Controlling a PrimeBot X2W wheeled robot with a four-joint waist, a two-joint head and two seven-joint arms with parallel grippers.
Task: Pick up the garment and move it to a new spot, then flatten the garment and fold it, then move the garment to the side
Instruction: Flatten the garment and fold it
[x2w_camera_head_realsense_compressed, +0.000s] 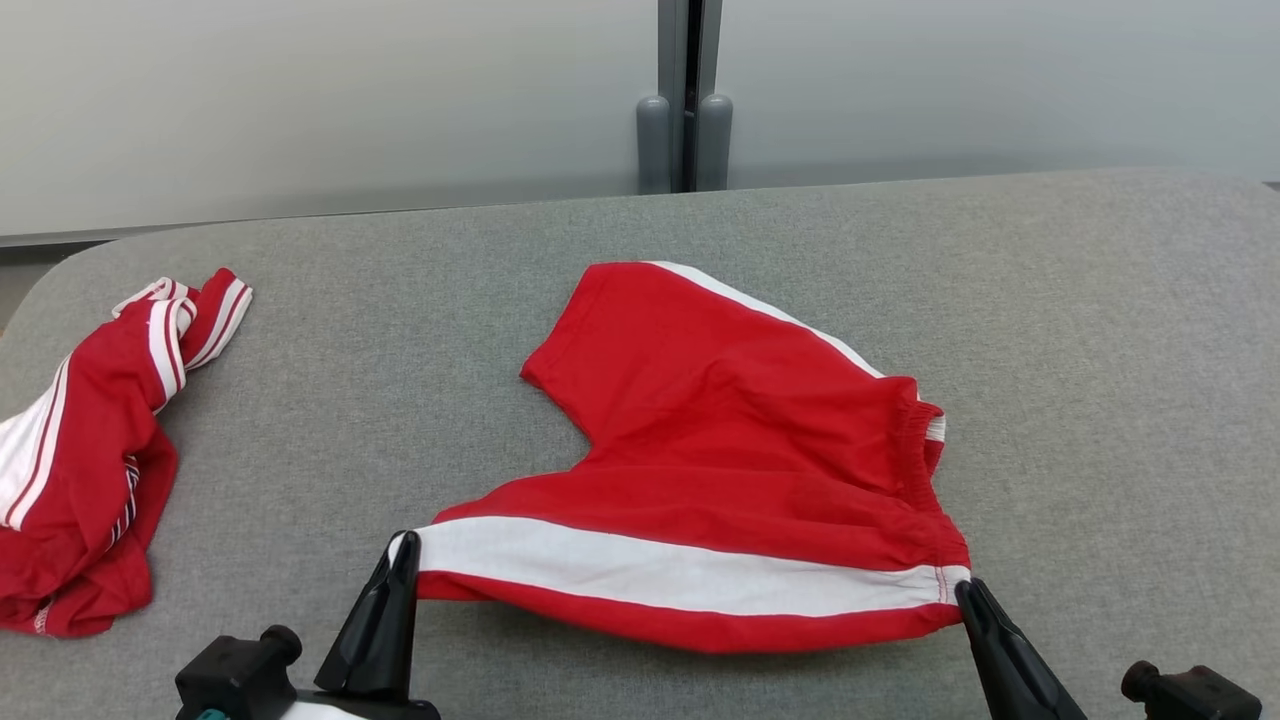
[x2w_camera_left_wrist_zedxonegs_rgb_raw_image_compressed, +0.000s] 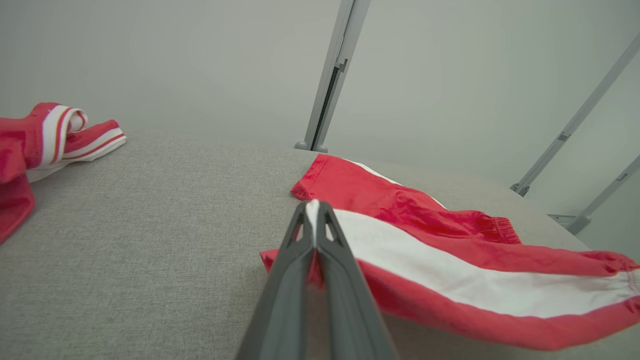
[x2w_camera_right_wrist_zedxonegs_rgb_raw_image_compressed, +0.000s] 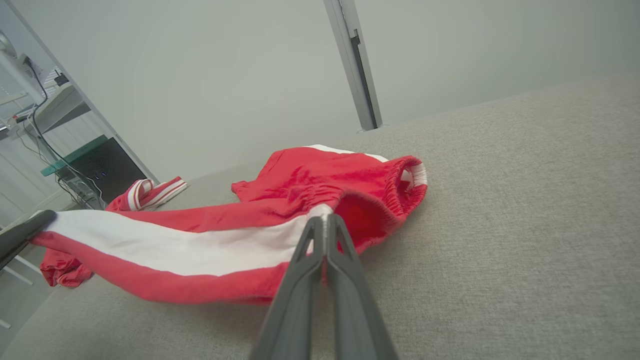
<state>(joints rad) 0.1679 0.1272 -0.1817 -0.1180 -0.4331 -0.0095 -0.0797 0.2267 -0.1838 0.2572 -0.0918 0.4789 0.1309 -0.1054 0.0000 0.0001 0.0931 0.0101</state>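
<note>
Clamped shut on the red garment at table centre: left fingers at 7 o'clock, right fingers at 5 o'clock, striped near edge stretched between, crumpled second garment at 9 o'clock.

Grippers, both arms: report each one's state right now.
Left gripper: shut on the red shorts, at the leg hem.
Right gripper: shut on the red shorts, at the waistband corner.
</note>
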